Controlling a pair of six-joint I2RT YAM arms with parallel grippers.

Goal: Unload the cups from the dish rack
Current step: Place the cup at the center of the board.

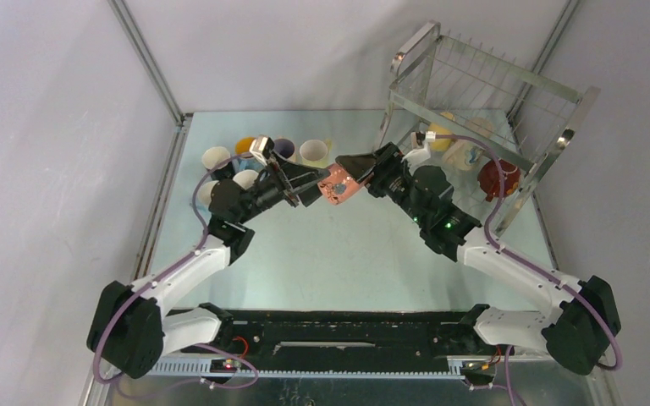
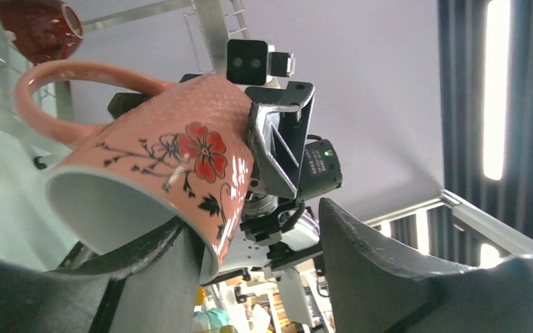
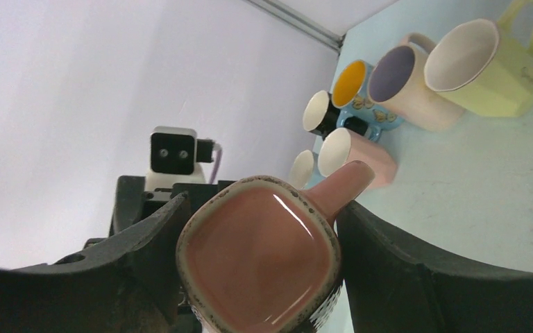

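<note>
right gripper point(image 3: 260, 236): clamped on pink mug point(image 1: 336, 188) base | left gripper point(image 2: 253, 222): jaws parted, one finger at mug mouth | mug: held aloft mid-table; dish rack point(image 1: 491, 93) at 2 o'clock, other cups point(image 1: 313, 152) at 10 o'clock

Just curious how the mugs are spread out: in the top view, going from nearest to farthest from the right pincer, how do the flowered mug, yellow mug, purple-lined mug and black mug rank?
From the right pincer:
1. Flowered mug, in its grip.
2. Yellow mug, just to the left.
3. Purple-lined mug, further left.
4. Black mug, far left end of the row.
</note>
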